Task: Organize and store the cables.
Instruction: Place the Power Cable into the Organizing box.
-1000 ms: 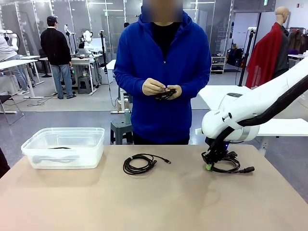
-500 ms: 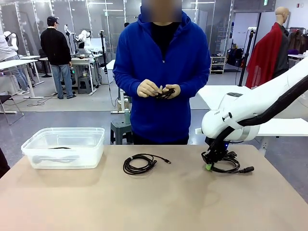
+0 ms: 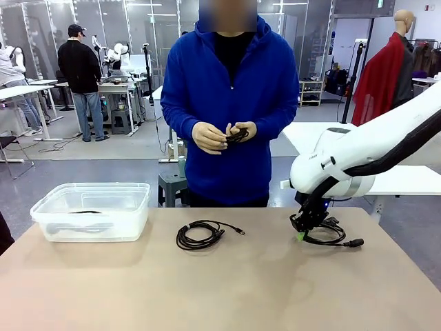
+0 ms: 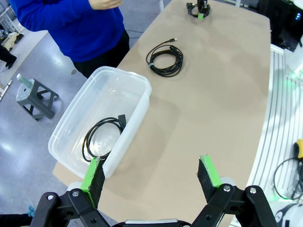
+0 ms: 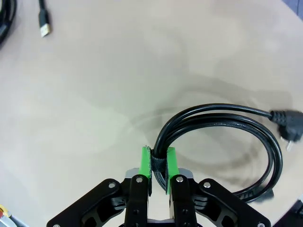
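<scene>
Near the table's (image 3: 227, 289) far right edge, the right gripper (image 3: 300, 235) was clamped on a coil (image 3: 329, 239). Bare tabletop separated it from the middle coil (image 3: 200, 235). Over the left end, the left gripper (image 4: 151, 176) hung with jaws apart beside the bin (image 4: 140, 94), which held one cable (image 4: 101, 138).

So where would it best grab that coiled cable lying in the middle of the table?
Probably from straight above, pinching the coiled cable across its strands where a pale band ties them together. The coil lies flat on the table, so that bunch can be straddled. The loose plug end alone would leave the coil dangling.
</scene>
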`<state>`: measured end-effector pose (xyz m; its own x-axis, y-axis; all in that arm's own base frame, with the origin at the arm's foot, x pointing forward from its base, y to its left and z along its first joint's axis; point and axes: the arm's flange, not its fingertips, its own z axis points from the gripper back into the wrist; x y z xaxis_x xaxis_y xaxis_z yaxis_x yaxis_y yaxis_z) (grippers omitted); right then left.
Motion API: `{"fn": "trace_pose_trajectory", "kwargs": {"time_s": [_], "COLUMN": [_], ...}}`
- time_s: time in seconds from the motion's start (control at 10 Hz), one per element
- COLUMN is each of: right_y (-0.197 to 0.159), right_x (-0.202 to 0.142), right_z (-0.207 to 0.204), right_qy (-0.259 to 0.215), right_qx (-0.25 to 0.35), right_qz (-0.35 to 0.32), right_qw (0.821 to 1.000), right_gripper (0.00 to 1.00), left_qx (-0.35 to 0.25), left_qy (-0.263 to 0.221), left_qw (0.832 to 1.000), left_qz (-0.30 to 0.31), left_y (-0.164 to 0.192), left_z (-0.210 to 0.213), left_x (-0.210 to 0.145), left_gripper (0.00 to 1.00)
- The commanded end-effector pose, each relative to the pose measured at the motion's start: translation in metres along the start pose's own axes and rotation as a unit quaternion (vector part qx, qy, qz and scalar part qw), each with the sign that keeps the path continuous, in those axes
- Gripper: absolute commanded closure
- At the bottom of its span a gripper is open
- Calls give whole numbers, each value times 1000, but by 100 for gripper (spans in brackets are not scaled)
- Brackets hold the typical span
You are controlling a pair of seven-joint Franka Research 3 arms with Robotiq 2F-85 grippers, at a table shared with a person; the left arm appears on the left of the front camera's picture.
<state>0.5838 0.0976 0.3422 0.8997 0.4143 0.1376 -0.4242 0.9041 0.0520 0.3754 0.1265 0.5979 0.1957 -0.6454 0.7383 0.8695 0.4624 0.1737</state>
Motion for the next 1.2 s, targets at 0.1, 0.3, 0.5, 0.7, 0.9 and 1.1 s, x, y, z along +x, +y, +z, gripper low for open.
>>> {"fn": "trace_pose_trajectory", "kwargs": {"time_s": [0.1, 0.3, 0.5, 0.7, 0.9, 1.1], "right_y": [37, 58, 84, 120, 161, 190], "right_x": [-9, -10, -9, -5, 5, 14], "right_z": [66, 84, 87, 79, 65, 50], "right_qy": [12, 10, -1, 5, 12, 26], "right_qx": [-54, -55, -28, -19, 11, 39], "right_qz": [-24, -14, -3, 8, 19, 44], "right_qw": [998, 998, 1000, 1000, 1000, 998], "right_gripper": [85, 85, 85, 85, 85, 85], "left_qx": [0, 0, 0, 0, 0, 0], "left_qy": [3, 3, 3, 3, 3, 3], "left_qw": [1000, 1000, 1000, 1000, 1000, 1000], "left_qz": [-3, -3, -3, -3, -3, -3], "left_y": [0, 0, 0, 0, 0, 0], "left_z": [1, 1, 1, 1, 1, 1], "left_x": [1, 1, 1, 1, 1, 1], "left_gripper": [0, 0, 0, 0, 0, 0]}}
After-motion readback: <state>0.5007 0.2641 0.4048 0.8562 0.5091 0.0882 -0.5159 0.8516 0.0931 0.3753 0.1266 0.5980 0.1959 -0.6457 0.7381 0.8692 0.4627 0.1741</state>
